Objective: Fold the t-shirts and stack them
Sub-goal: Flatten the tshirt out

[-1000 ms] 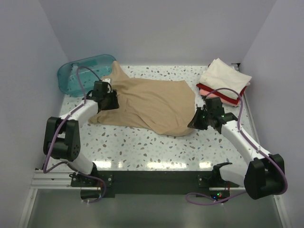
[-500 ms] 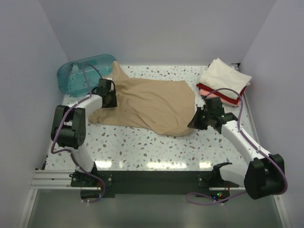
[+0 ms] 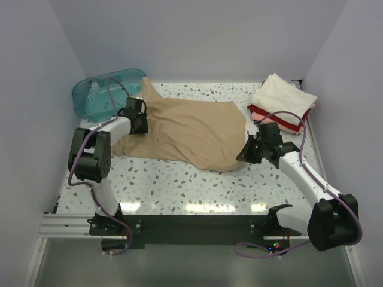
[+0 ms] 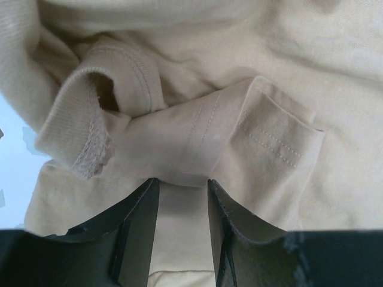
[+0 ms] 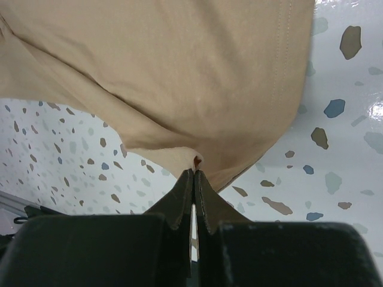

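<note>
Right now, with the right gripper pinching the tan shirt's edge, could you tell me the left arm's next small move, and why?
Probably close the left gripper on the fold of the tan t-shirt at the tips of its parted jaws. The right gripper already pinches the opposite edge, so a second hold should let both arms lift and spread the shirt.

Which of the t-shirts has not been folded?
The large tan cotton t-shirt, lying spread out and rumpled in the middle. The other shirts are folded rectangles in a stack at the far right corner, a cream-white one on top.
</note>
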Motion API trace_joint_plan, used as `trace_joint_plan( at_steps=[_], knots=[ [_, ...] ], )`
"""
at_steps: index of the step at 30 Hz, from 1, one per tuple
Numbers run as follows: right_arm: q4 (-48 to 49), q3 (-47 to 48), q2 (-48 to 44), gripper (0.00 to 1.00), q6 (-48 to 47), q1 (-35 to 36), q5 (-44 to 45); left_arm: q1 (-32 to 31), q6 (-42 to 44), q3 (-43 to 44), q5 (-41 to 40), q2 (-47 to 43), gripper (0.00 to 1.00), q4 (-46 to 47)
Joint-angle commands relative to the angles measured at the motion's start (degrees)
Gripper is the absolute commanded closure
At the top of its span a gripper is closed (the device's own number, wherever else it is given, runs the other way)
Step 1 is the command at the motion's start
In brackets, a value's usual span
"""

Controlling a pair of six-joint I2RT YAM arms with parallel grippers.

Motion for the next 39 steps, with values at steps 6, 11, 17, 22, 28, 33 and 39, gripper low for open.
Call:
trace_joint_plan(
  at_steps=[6, 11, 17, 22, 28, 33, 39],
  knots=[
    [0.7, 2.0, -0.2, 1.00, 0.6, 0.2, -1.1, -0.6, -0.6, 3.7, -1.7, 3.2, 0.60, 3.0],
    [0.3, 2.0, -0.6, 1.00, 0.8, 0.2, -0.8, -0.6, -0.7, 4.4, -2.5, 4.1, 0.70, 2.1],
    [-0.2, 2.0, -0.9, 1.00, 0.8, 0.1, -0.3, -0.6, -0.8, 4.8, -2.4, 1.9, 0.74, 1.4],
    [0.3, 2.1, -0.4, 1.00, 0.9, 0.2, -0.4, -0.7, -0.1, 3.9, -2.1, -0.4, 0.88, 1.6],
    [-0.3, 2.9, -0.4, 1.00, 0.3, 0.2, 0.7, -0.2, -0.4, 2.3, -2.7, -3.0, 1.00, 1.3],
    [-3.9, 7.0, -1.6, 1.00, -2.1, 0.2, 4.3, 2.2, -3.1, 3.2, -1.9, -11.1, 1.00, -0.8],
    [-9.5, 15.1, -2.1, 1.00, -5.6, 0.1, 11.4, 7.9, -6.4, 3.0, -2.2, -23.3, 1.00, -2.4]
  ],
)
